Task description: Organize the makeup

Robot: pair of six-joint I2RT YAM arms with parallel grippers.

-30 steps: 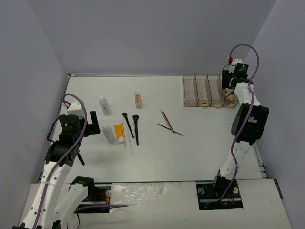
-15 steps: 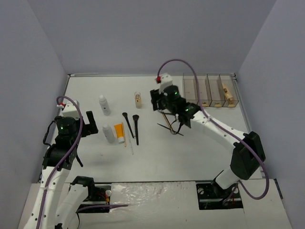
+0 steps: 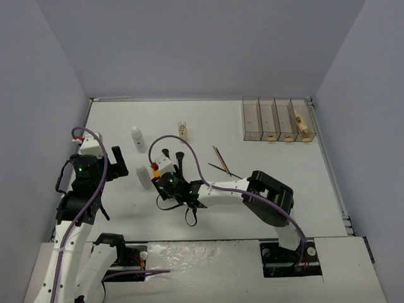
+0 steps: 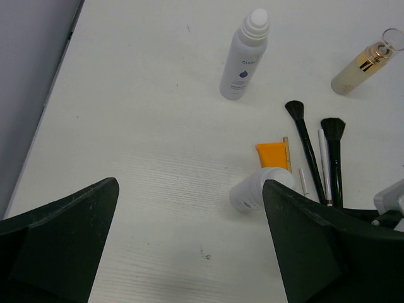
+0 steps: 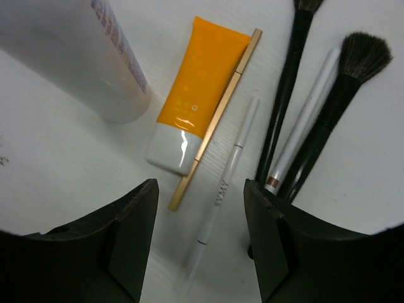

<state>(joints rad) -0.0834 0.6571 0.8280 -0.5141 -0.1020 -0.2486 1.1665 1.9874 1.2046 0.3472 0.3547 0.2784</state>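
Observation:
My right gripper [image 3: 172,175] [image 5: 201,214] is open, its jaws low on either side of a thin white pencil [image 5: 224,183] lying on the table. Beside it lie a gold pencil [image 5: 218,113], an orange tube [image 5: 196,95], a white bottle [image 5: 76,57] [image 3: 144,175], two black brushes [image 5: 287,95] [image 3: 180,161] and a white pencil with a brown band [image 5: 303,120]. My left gripper [image 3: 117,163] [image 4: 189,208] is open and empty, left of that bottle [image 4: 255,189]. A second white bottle [image 3: 136,139] [image 4: 243,57] and a glass bottle of tan liquid [image 3: 182,129] [image 4: 363,66] stand further back.
A clear smoky four-compartment box [image 3: 278,118] stands at the back right, with a beige tube [image 3: 302,123] in its rightmost compartment. Three thin pencils [image 3: 221,163] lie crossed right of my right gripper. Grey walls enclose the table on three sides.

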